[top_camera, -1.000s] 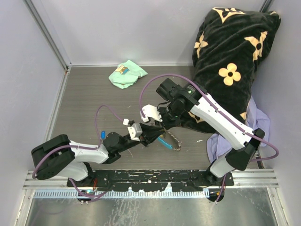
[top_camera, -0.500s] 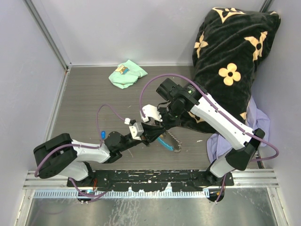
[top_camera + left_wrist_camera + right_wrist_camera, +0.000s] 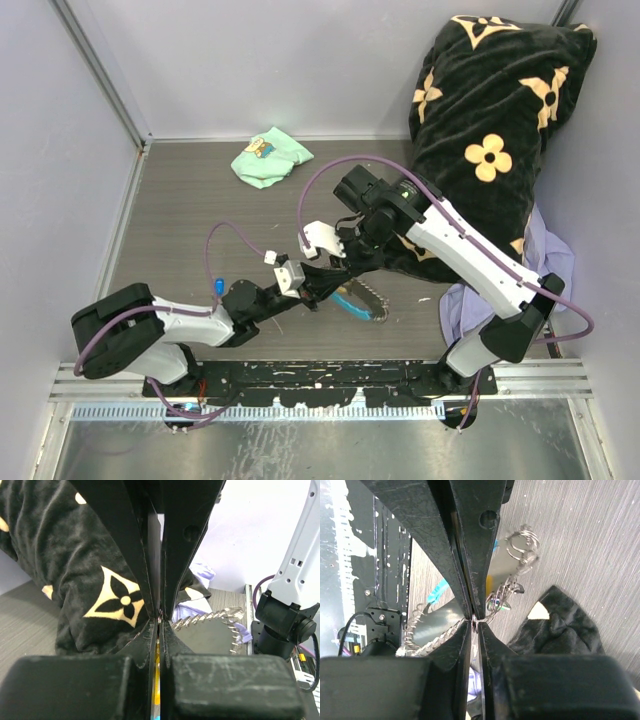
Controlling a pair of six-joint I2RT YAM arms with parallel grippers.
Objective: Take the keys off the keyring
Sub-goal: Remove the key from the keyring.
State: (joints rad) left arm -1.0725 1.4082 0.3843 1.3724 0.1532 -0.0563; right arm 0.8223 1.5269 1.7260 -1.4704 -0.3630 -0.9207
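Note:
Both grippers meet tip to tip above the table. My right gripper (image 3: 343,264) (image 3: 475,623) is starting to open on the small silvery keyring (image 3: 475,625). My left gripper (image 3: 322,282) (image 3: 159,623) is shut on something thin and yellowish with a bit of blue, seemingly a tagged key (image 3: 157,660). The grey link chain (image 3: 376,300) (image 3: 427,632) (image 3: 212,616) hangs in an arc below the tips, with the sky-blue fob (image 3: 345,301) (image 3: 438,590) beside it. More keys, one green-tagged (image 3: 499,602), and loose silvery rings (image 3: 522,543) dangle next to the pinch.
A black flowered cushion (image 3: 490,130) leans at the back right, close behind the right arm. A lilac cloth (image 3: 555,255) lies under it. A mint-green cloth (image 3: 268,157) lies at the back. The table is wood-grained.
The chain and blue fob have swung out into a wider arc below the tips. The left gripper has shifted slightly; it has closed, the right one is starting to open, and both stay joined.

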